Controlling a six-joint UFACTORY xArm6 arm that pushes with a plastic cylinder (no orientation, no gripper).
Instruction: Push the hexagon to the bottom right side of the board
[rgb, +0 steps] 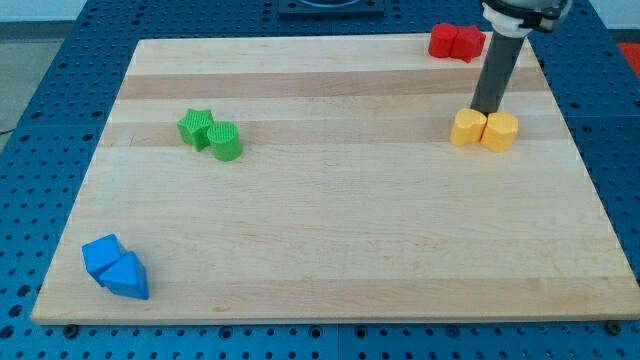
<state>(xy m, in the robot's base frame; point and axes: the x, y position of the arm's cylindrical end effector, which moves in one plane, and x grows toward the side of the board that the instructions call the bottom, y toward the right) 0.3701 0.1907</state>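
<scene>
Fingers: none on this rig, so nothing is grasping or releasing; my tip (485, 111) is sitting at the far right of the board (330, 230), touching or just behind the seam between the two yellow blocks.

Camera view: yellow pair is lying side by side, touching. Left yellow block is looking rounded, like a heart; right yellow block is looking faceted, prob. the hexagon, but I can't tell for sure. Rod is standing near upright, dark, matte.

Step, as I'm judging it: contact is being made at the far side of the pair, push toward near right not yet under way. Next move is calling for a near-ward shove centred on the hexagon, w/o dragging its neighbour along.

Other things: red blocks (457, 42) at far right edge; green star (196, 127) touching green cylinder (226, 141) at left; blue blocks (116, 267) at near left corner. All are looking like ribbed printed plastic. Board is pale banded wood, smooth, resting on a blue perforated table (60, 60).
</scene>
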